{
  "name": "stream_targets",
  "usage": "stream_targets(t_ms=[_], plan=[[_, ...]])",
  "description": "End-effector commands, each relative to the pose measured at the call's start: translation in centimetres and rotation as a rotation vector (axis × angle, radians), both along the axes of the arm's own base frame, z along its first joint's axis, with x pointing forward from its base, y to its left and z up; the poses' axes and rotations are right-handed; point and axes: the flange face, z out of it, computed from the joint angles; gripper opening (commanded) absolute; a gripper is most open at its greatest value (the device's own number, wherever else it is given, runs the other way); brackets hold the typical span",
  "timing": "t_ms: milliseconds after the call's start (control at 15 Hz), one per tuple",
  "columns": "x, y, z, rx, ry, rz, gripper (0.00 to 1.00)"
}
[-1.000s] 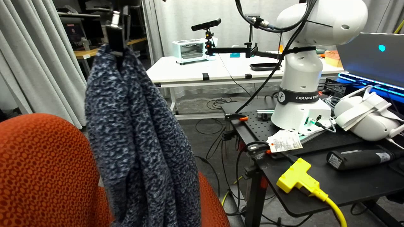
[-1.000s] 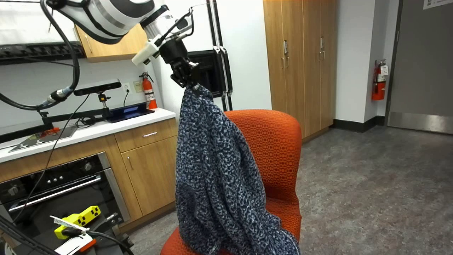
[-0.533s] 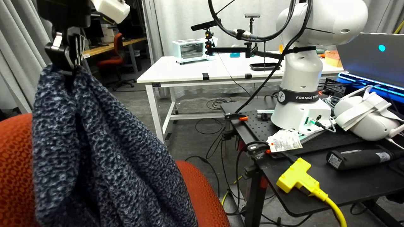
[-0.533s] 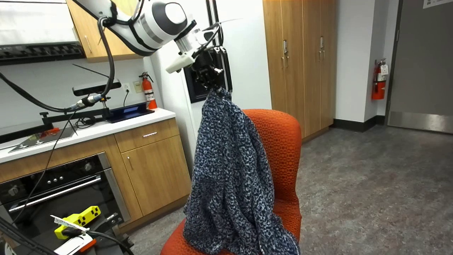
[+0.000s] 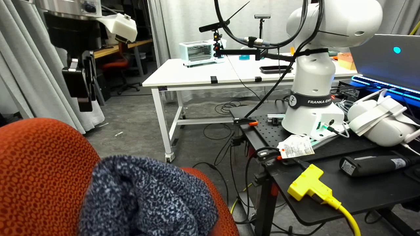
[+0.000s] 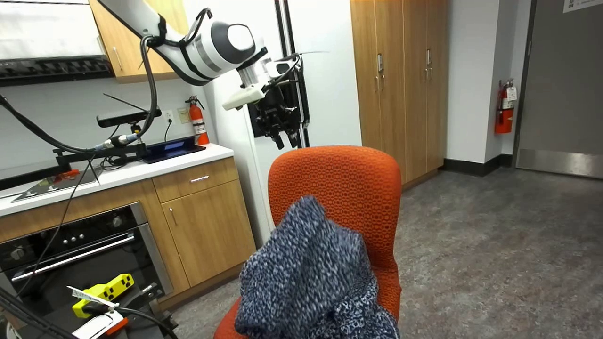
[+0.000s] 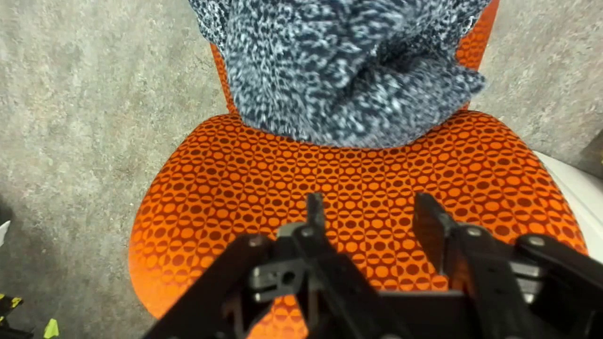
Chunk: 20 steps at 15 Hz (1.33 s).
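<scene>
Two fingers (image 7: 431, 226) stood well apart, my gripper (image 7: 368, 201) empty. At wrist-view twelve o'clock, nubbly cloth (image 7: 320, 75) bunched on the dotted chair (image 7: 362, 172).

Grey curtains (image 5: 183, 23) hang behind a white table (image 5: 190, 73) on grey floor (image 5: 137, 113).

Toaster oven (image 5: 198, 53) on white table (image 5: 188, 74), yellow outlet block (image 5: 308, 183), wooden cabinets (image 6: 391, 108)

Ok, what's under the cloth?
An orange chair: its seat shows beside the cloth. The part directly beneath is covered, so anything else there can't be seen.
</scene>
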Motion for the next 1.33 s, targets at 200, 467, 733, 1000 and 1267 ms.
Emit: stream_targets(t_ms=[200,467,733,1000,1267], plan=[[-1.9,4.0,3.1,-0.051,-0.069,0.087,1.00],[-3.6,5.4,4.7,-0.067,-0.129,0.095,1.00],[-6.3,6.3,5.7,-0.049,-0.185,0.038,1.00],[-5.5,6.3,5.4,-0.046,-0.156,0.044,1.00],[-5.7,6.2,5.5,-0.046,-0.157,0.043,1.00]])
